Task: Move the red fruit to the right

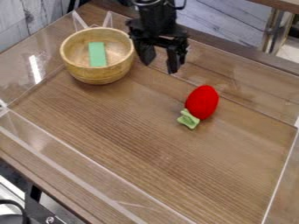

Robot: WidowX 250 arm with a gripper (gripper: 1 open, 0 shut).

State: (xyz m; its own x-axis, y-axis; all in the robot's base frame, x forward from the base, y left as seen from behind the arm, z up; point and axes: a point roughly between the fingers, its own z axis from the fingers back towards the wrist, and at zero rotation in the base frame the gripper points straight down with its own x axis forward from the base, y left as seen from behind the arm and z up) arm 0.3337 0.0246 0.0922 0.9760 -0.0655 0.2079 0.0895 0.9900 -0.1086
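The red fruit [201,102] lies on the wooden table, right of centre, its light green cap pointing down-left toward the near side. My gripper [162,59] hangs above the table up and to the left of the fruit, well apart from it. Its dark fingers [177,59] point downward and stand open with nothing between them.
A wooden bowl [98,70] holding a flat green block [96,53] sits at the back left, just left of the gripper. Clear plastic walls [281,179] rim the table on the right, front and left edges.
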